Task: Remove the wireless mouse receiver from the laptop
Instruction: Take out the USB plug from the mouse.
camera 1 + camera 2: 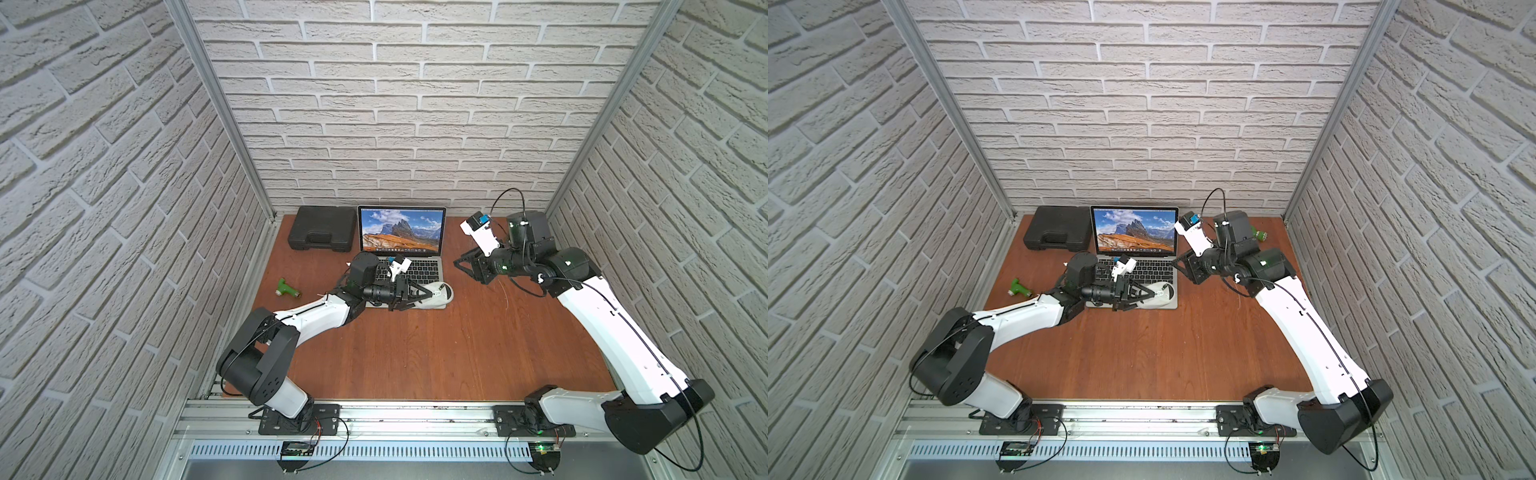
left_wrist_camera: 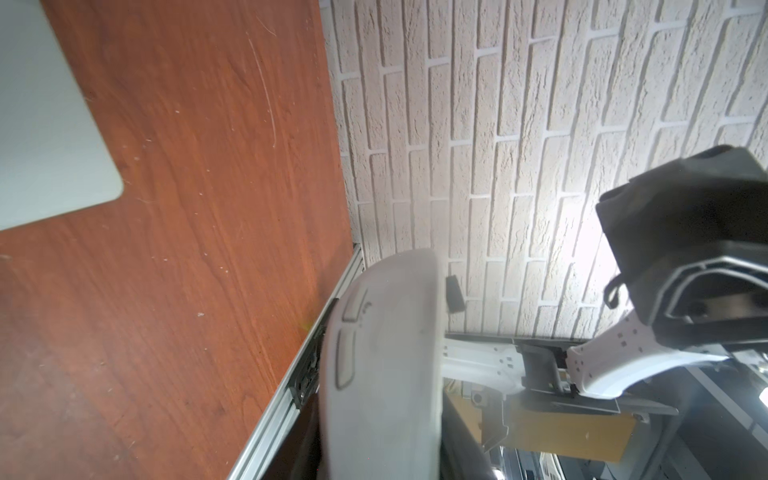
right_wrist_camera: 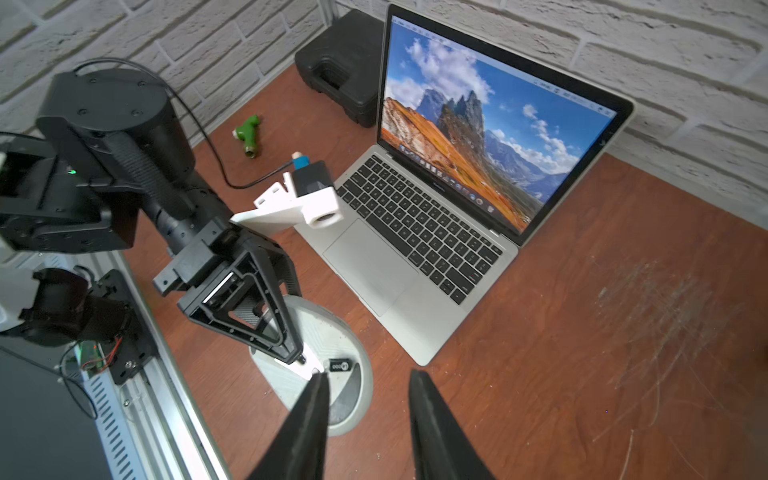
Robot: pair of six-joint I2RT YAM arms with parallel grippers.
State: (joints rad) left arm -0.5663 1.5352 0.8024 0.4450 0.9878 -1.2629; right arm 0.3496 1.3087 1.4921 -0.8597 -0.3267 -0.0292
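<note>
Laptop [image 1: 401, 230] open on table [image 1: 415, 353], toward its rear, screen at back. Case [image 1: 324, 228] just left of laptop, level with screen. Pipe fitting [image 1: 288, 288] left of laptop, level with keyboard, apart from it. Mouse [image 1: 441, 296] at laptop's front right corner, between fingers of left gripper [image 1: 428, 292], which reaches across laptop's front edge from left. Receiver [image 3: 340, 365] on mouse's upturned face, apart from laptop. Right gripper [image 3: 368, 376] right of laptop, near it. Second fitting [image 1: 1261, 236] farther right of laptop, toward rear.
</note>
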